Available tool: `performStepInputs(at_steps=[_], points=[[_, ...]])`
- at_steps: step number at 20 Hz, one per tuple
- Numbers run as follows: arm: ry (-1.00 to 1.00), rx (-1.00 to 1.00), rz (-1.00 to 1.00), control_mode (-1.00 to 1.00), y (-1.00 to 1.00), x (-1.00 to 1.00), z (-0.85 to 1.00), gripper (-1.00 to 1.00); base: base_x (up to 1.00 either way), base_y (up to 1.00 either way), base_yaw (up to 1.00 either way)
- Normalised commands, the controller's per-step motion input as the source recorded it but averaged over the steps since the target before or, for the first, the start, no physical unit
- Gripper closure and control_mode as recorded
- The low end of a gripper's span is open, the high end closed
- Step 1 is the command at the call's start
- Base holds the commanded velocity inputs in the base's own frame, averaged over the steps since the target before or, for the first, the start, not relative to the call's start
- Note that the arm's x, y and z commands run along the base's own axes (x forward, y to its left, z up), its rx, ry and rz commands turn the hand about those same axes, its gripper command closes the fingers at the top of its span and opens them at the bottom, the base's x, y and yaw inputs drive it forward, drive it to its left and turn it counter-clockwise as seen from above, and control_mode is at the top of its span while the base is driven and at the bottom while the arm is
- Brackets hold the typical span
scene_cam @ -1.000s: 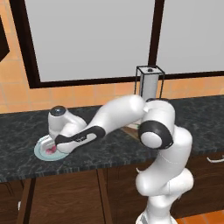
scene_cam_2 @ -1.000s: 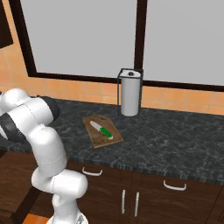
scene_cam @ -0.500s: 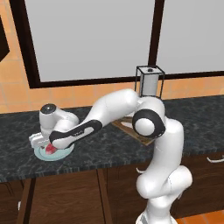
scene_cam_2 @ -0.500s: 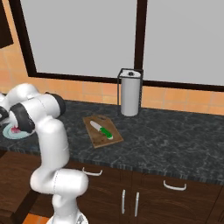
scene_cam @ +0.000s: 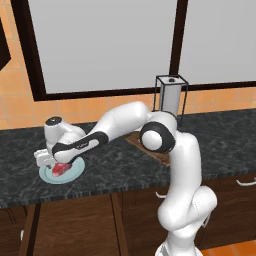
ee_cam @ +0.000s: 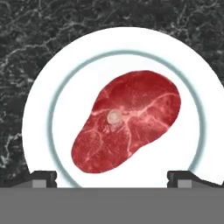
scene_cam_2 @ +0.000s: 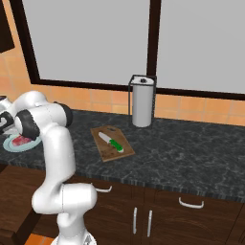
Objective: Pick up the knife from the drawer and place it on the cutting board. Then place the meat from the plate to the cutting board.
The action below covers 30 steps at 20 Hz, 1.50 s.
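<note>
Two dark fingertips (ee_cam: 43, 178) of the gripper (ee_cam: 111, 180) stand fully apart and empty, directly above the small red marbled steak slab (ee_cam: 127, 120), which lies centred between them on the round pale blue-green plate (ee_cam: 39, 118). The green-handled knife (scene_cam_2: 111, 142) already rests on the brown wooden cutting board (scene_cam_2: 103, 150), well away from the jaws. Likely risks: closing too high would pinch nothing; the flat, soft slab may slip out or drag the plate along.
</note>
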Motion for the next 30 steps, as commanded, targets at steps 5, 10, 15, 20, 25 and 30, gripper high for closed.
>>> performStepInputs(at_steps=[5,10,15,20,25,30], points=[[0.08,0.00,-0.05,-1.00,0.04,0.01,-0.10,-1.00,0.00,0.00,0.00],[0.15,0.00,-0.12,-1.00,0.03,0.03,-0.02,-1.00,0.00,0.00,0.00],[0.19,-0.02,-0.24,-1.00,0.01,0.03,0.00,-1.00,0.00,0.00,0.00],[0.01,-0.01,-0.21,-1.00,0.09,0.24,-0.16,-1.00,0.00,0.00,0.00],[0.00,0.00,-0.13,-1.00,0.08,0.20,-0.24,-1.00,0.00,0.00,0.00],[0.03,0.00,-0.12,-1.00,0.04,0.15,-0.19,-1.00,0.00,0.00,0.00]])
